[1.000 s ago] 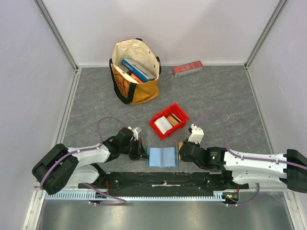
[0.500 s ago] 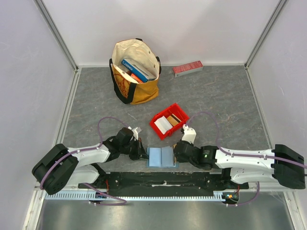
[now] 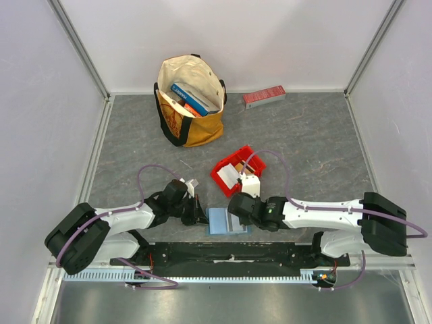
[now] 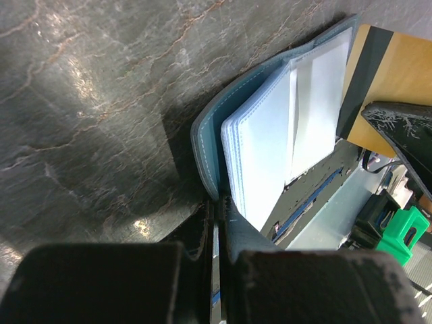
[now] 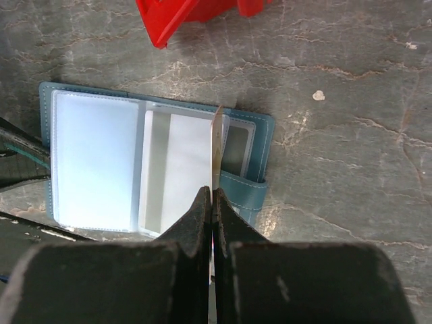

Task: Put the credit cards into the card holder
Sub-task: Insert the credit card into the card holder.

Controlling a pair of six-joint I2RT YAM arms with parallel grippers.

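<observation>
Pinching a tan credit card [image 4: 395, 74] edge-on, your right jaws are clenched over the open card holder [image 5: 94, 162], with the card's edge at its right-hand pocket. Left jaws are clamped on the holder's left edge. The holder lies flat on the tabletop [image 5: 337, 135], centre-left in the right wrist view, with the red bin [image 5: 196, 10] at the top.

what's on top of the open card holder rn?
A tan credit card, pinched edge-on by the right gripper, over the card holder. The gripper and card cover the sleeve beneath, so slot entry cannot be seen.
</observation>
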